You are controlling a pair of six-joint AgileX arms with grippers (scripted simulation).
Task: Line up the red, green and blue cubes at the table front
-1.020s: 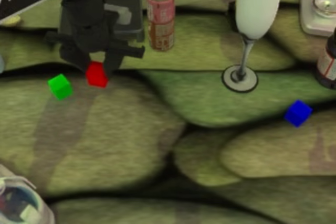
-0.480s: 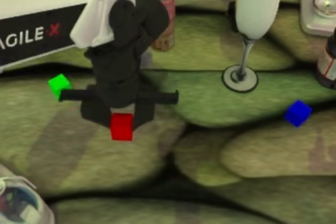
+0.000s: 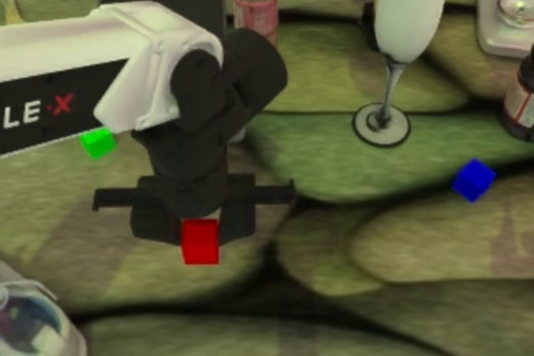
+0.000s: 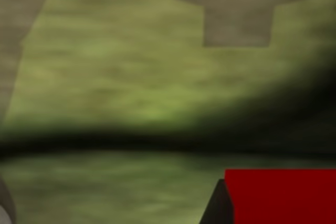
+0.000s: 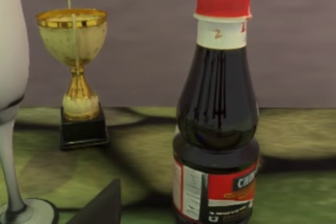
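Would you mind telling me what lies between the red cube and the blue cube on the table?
Only bare table lies between the red cube, held in the left gripper, and the blue cube, as the top view shows.

- The red cube (image 3: 200,242) sits in the left gripper (image 3: 198,227), well left of the wine glass (image 3: 392,47).
- The green cube (image 3: 98,143) lies farther left.
- The blue cube (image 3: 473,180) lies right of the glass.
- The soda can (image 3: 255,2) stands left of the glass.
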